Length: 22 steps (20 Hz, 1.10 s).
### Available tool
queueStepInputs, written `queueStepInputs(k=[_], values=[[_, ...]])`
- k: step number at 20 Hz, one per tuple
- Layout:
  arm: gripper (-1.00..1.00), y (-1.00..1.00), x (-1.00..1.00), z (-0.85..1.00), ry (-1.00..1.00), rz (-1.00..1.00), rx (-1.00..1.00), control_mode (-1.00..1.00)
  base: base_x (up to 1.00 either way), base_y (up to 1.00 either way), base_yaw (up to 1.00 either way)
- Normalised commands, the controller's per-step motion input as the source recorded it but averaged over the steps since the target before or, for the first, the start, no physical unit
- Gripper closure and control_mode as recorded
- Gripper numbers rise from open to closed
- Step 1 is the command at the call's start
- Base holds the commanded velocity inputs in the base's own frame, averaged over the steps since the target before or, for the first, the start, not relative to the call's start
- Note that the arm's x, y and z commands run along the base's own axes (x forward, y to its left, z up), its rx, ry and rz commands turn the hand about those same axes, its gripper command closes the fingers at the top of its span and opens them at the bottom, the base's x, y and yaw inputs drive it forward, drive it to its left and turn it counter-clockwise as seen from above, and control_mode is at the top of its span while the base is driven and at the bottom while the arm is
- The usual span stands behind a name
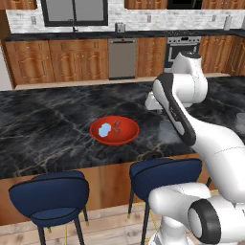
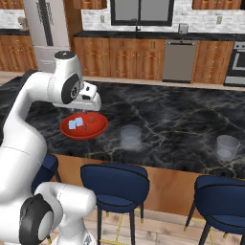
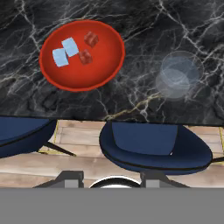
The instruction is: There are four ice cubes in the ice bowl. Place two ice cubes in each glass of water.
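Your claw (image 3: 105,177) is hovering over the counter's front edge; can't tell if it's open.
Pale-blue translucent ice cubes (image 3: 64,51) are sitting in the shallow bright-red bowl (image 3: 103,70), clear tumbler (image 3: 178,76) beside.

The robot arm (image 1: 210,143) is glossy white, built of thick rounded tube sections joined by bulging elbows. Dark grey to black bands mark the joints, one sweeping as a curved stripe along the upper link (image 1: 173,107). Round dark caps with a pale centre close the joint ends, one at the shoulder (image 2: 74,88) and one near the base (image 1: 203,220). The surface is smooth and plain.
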Motion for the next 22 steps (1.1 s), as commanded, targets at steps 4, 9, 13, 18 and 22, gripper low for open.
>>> queueStepInputs(k=[4,9,13,18,22], values=[[-1.0,0.06,0.0,0.0,0.0,0.0,0.0,-1.0,0.0,0.0,0.0],[-1.0,0.34,-0.01,-0.04,-0.08,0.0,0.09,-1.0,0.0,0.0,0.0],[-1.0,0.86,0.61,-0.22,-0.11,-0.07,0.07,-1.0,0.0,0.0,0.0],[-1.0,0.24,1.0,-0.29,0.03,-0.1,-0.08,-1.0,0.0,0.0,0.0],[-1.0,0.01,0.3,-0.16,0.01,0.0,0.0,-1.0,0.0,0.0,0.0]])
